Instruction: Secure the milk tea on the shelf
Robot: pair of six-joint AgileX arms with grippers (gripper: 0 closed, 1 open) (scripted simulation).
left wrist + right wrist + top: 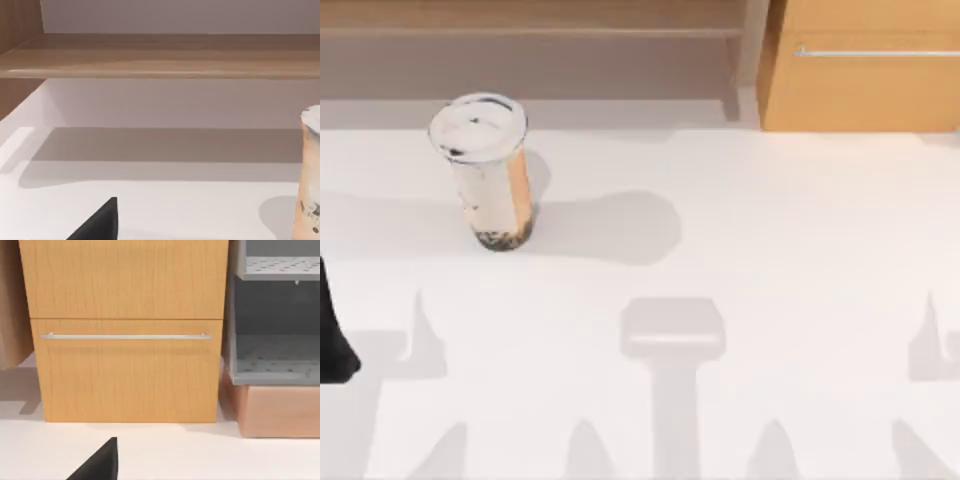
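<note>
Milk tea (490, 170), tall clear plastic cup with flat white lid, orange-tan tea and dark pearls, stands upright on the white table (770, 220), left side, near the long light-brown wooden shelf (530, 20) at the far edge. Left arm (335, 340) parked at the left edge. Orange-tan cabinet (865, 70) with silver bar handle (875, 52) far right.

Bright even light, soft shadows
</note>
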